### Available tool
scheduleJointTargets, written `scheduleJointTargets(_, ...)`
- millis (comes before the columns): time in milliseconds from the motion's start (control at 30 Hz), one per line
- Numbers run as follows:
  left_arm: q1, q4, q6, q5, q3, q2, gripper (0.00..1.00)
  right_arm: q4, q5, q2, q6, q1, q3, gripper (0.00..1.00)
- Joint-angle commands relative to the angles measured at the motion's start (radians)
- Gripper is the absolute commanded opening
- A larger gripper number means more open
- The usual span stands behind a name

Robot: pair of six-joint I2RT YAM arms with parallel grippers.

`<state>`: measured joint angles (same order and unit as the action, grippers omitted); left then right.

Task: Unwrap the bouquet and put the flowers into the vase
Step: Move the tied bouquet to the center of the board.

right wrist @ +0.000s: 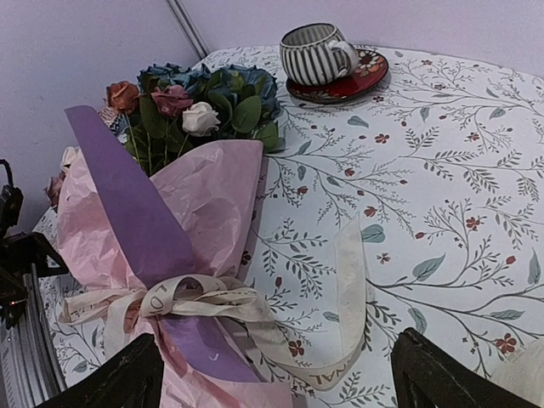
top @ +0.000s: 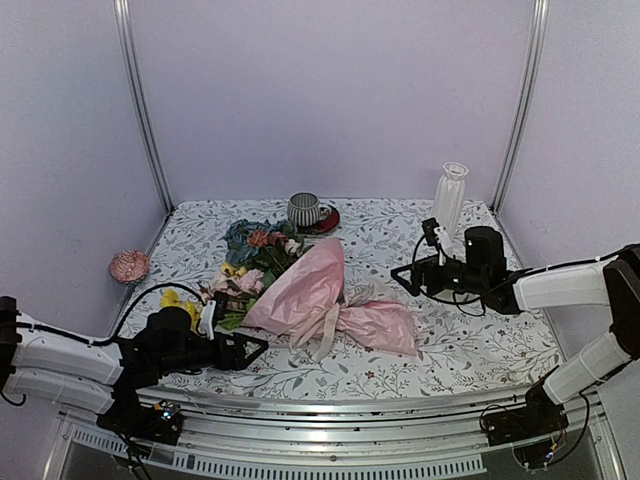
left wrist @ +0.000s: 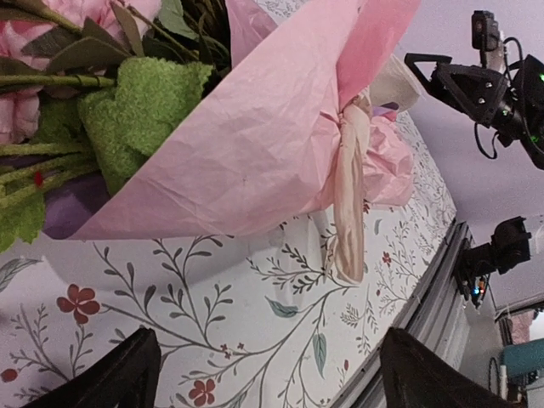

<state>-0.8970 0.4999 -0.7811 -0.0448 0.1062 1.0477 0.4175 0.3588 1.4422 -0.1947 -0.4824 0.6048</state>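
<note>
Ribbon (right wrist: pixel 212 296) lettering, right wrist view only

Tablecloth (top: pixel 480 350): white, printed with grey-green leafy vines and small dark red flowers
Tissue paper (top: pixel 300 285): crinkled pale pink on the outer face, plain purple on the inner face
Ribbon (right wrist: pixel 217 297): pale beige with faint dark lettering
Flowers (right wrist: pixel 204 98): dusty blue, mauve, cream, rust-orange, yellow and soft pink heads; green leaves and stems
Vase (top: pixel 450 195): plain white, ribbed
Cup (right wrist: pixel 316 53): grey and white vertical stripes
Saucer (right wrist: pixel 357 81): red with a small flowered print
Round thing (top: pixel 129 265): mottled pink
Walls (top: pixel 330 90): pale lilac
Left gripper (top: pixel 258 347): black
Right gripper (top: pixel 398 278): black
</note>
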Motion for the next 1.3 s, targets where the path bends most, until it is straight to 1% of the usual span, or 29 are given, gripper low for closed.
scheduleJointTargets(0,-0.028,0.13,-0.089,0.035,0.009,0.074,0.93,-0.064,0.031,0.049,0.048,-0.041,0.055,0.95)
scheduleJointTargets(67,-0.026,0.153,-0.112,0.043,0.019,0.117,0.95,-0.098,-0.012,0.073,0.067,-0.062,0.083,0.94)
scheduleJointTargets(200,-0.026,0.162,-0.114,0.059,0.08,0.218,0.95,-0.169,-0.132,0.119,0.079,-0.08,0.129,0.9)
scheduleJointTargets(400,-0.013,0.298,-0.128,0.054,0.096,0.331,0.97,-0.238,-0.272,0.167,0.077,-0.083,0.17,0.9)
scheduleJointTargets(633,0.082,0.451,-0.138,-0.051,0.104,0.443,0.97,-0.292,-0.374,0.207,0.089,-0.108,0.204,0.9)
scheduleJointTargets(833,0.188,0.521,-0.129,-0.111,0.11,0.489,0.97,-0.374,-0.53,0.308,0.125,-0.176,0.287,0.9)
scheduleJointTargets(933,0.233,0.515,-0.106,-0.131,0.12,0.495,0.97,-0.404,-0.536,0.364,0.14,-0.202,0.327,0.9)
scheduleJointTargets(1067,0.299,0.481,-0.074,-0.163,0.145,0.502,0.97,-0.421,-0.494,0.426,0.179,-0.257,0.366,0.9)
scheduleJointTargets(1200,0.364,0.475,-0.055,-0.216,0.162,0.515,0.97,-0.421,-0.384,0.452,0.248,-0.322,0.387,0.9)
scheduleJointTargets(1267,0.397,0.473,-0.046,-0.244,0.173,0.52,0.97,-0.413,-0.302,0.449,0.272,-0.341,0.388,0.9)
